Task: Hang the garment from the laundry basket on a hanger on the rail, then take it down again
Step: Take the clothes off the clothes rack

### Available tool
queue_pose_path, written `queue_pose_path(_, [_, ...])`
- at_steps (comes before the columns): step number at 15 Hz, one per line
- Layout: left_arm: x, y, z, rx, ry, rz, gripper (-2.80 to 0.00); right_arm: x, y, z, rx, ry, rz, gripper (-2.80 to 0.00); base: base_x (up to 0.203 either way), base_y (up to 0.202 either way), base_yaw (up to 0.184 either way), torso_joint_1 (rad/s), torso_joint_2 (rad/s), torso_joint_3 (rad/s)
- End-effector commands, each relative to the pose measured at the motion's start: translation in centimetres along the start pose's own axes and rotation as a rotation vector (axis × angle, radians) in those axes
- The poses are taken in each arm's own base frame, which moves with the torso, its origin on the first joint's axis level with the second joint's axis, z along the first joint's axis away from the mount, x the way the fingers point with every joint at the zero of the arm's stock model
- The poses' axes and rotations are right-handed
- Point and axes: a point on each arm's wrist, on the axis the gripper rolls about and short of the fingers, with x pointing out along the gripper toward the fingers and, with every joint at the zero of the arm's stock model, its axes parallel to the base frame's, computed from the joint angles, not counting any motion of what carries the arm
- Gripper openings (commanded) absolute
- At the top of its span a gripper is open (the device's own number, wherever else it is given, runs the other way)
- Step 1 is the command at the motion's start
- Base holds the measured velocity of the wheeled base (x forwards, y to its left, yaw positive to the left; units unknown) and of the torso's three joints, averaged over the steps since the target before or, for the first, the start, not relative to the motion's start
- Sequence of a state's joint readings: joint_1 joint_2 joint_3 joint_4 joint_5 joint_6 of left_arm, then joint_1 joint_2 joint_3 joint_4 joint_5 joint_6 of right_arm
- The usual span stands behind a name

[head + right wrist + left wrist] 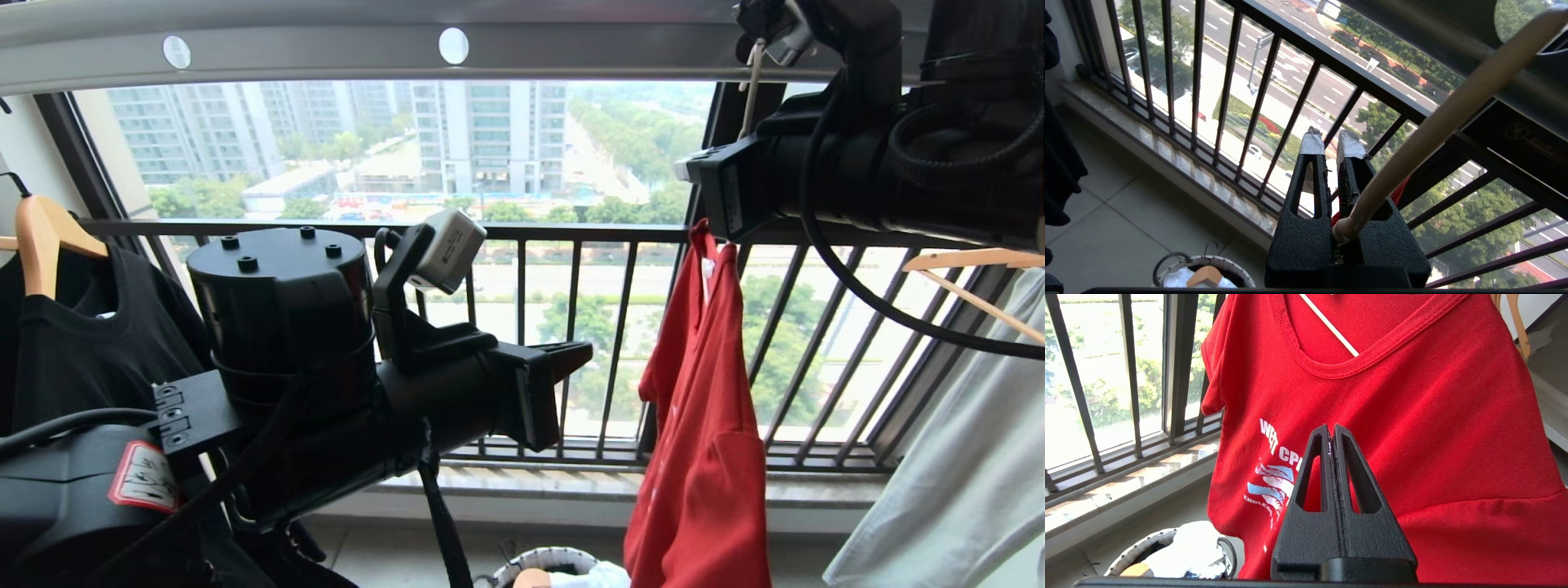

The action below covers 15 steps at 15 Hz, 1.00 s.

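The red garment (702, 408) hangs in front of the window bars on the thin white hanger (749, 90), below the grey-white rail (326, 49). My right gripper (690, 173) is high on the right, shut on the hanger's long hook stem (1437, 122). The stem's top is hidden behind the wrist camera. My left gripper (575, 355) is shut and empty, a little left of the shirt. Its tips (1331, 430) point at the garment's chest (1433, 416), beside the WEST COAST print. The hanger's white arm (1331, 328) shows inside the neckline. The laundry basket (563, 555) stands on the floor below.
A black T-shirt (73, 351) on a wooden hanger hangs at the left. A pale grey garment (963, 465) on another wooden hanger is at the right. The black window railing (522, 233) runs behind. White cloth and a wooden hanger lie in the basket (1237, 274) (1137, 550).
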<state>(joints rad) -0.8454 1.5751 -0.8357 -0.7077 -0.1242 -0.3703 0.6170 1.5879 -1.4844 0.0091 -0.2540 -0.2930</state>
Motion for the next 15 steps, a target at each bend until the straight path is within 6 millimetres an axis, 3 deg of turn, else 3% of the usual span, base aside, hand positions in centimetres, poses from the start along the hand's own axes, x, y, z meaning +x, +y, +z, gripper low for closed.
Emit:
queue_pose_path(1, [0.6,0.3,-0.5,-0.028,0.016,0.007,-2.80,-0.9,0.0,-0.4,-0.005,-0.016,0.090,-2.80,0.000,0.000,0.000,0.000,0.00,0.000])
queue_pose_path(4, [1.0,0.5,0.0,-0.088,-0.036,-0.025,-2.80,-1.3,-0.2,-0.3,-0.003,-0.048,0.175,-2.80,0.000,0.000,0.000,0.000,0.00,0.000])
queue_pose_path(10, [5.8,1.0,2.8,-0.113,-0.036,-0.048,-2.80,-1.1,-0.3,-0.3,-0.002,-0.065,0.221,-2.80,0.000,0.000,0.000,0.000,0.00,0.000])
queue_pose_path(15, [8.5,3.2,1.5,-0.126,0.014,0.007,-2.80,-1.1,-0.2,-0.4,-0.003,-0.061,0.228,-2.80,0.000,0.000,0.000,0.000,0.00,0.000])
